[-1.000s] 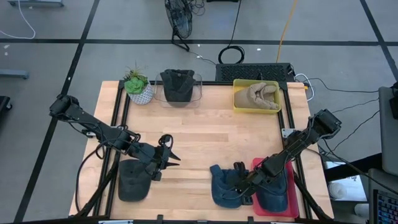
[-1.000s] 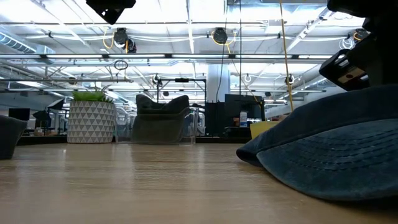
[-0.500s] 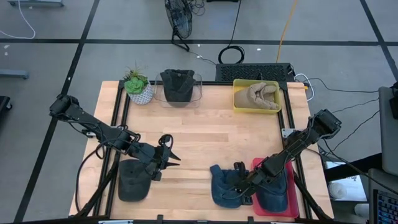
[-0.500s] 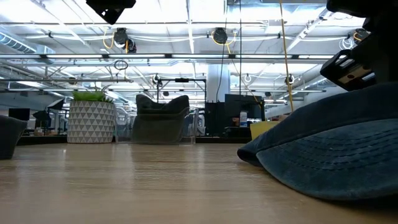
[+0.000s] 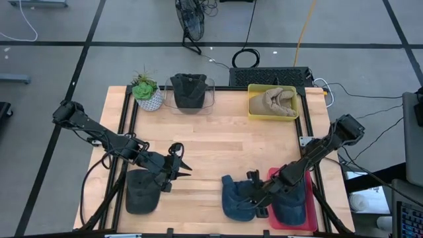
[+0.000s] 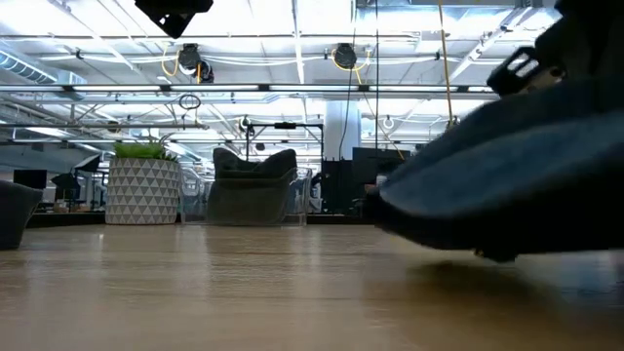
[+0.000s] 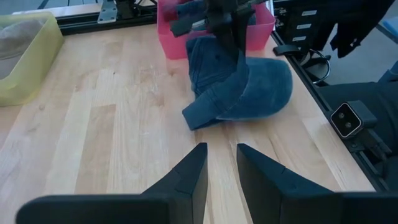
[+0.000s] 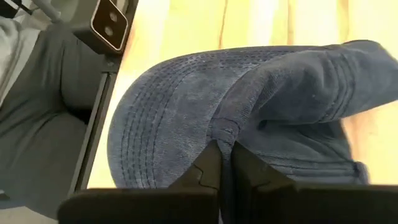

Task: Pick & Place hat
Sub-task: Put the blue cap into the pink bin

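Observation:
A blue denim hat (image 5: 238, 198) is near the table's near edge, in my right gripper (image 5: 256, 193), which is shut on it; it also shows in the left wrist view (image 7: 249, 87) and in the low view (image 6: 507, 175). A second blue hat (image 5: 294, 206) lies in the pink bin (image 5: 274, 175) under my right arm. My left gripper (image 5: 180, 165) hovers open left of centre, beside a dark grey hat (image 5: 141, 192) that lies flat on the table. My right gripper pinches the blue hat between its two fingers where the stitched brim meets the crown (image 8: 225, 127), on a bunched fold of cloth. It comes slanting down from the table's right side. The hat hangs below the fingers, raised above the table top (image 6: 292, 292), with a shadow under it.
Along the far edge stand a potted plant (image 5: 147, 92), a clear container with a black hat (image 5: 189, 92) and a yellow bin with a tan hat (image 5: 272, 102). Bare wood (image 5: 218, 145) lies at the table's middle.
My right gripper has risen, carrying the blue hat up off the table and slightly toward the table's left. In the low view the hat rested on the wood before and now hangs above it. My left arm has kept still.

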### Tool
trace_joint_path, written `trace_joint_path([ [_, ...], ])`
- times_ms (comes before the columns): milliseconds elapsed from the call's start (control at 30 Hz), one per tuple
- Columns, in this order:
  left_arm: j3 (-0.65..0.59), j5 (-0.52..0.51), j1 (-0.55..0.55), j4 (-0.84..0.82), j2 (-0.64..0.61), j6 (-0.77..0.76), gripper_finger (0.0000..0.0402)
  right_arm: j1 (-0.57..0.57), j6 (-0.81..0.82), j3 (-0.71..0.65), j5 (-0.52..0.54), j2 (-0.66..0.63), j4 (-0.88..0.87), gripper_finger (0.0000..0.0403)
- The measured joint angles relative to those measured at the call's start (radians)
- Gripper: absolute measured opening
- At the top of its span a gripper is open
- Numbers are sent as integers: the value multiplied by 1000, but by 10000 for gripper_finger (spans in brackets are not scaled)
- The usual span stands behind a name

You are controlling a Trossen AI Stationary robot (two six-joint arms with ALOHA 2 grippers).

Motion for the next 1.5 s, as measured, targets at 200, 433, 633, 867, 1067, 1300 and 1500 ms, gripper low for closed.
trace_joint_path([
  [200,0,0,0,0,0,0,97,-3,-16,0,51,-67,-23,1],
  [433,0,0,0,0,0,1,97,-3,-13,0,83,-118,-84,1],
  [633,0,0,0,0,0,1,97,-3,-16,0,83,-120,-87,0],
  [867,0,0,0,0,0,6,97,-3,-13,0,84,-120,-98,0],
  [1067,0,0,0,0,0,9,97,-3,-12,0,83,-120,-99,0],
  [1300,0,0,0,0,0,2,97,-7,-8,0,82,-121,-120,0],
  [1500,0,0,0,0,0,23,97,-20,-10,0,82,-163,-116,0],
])
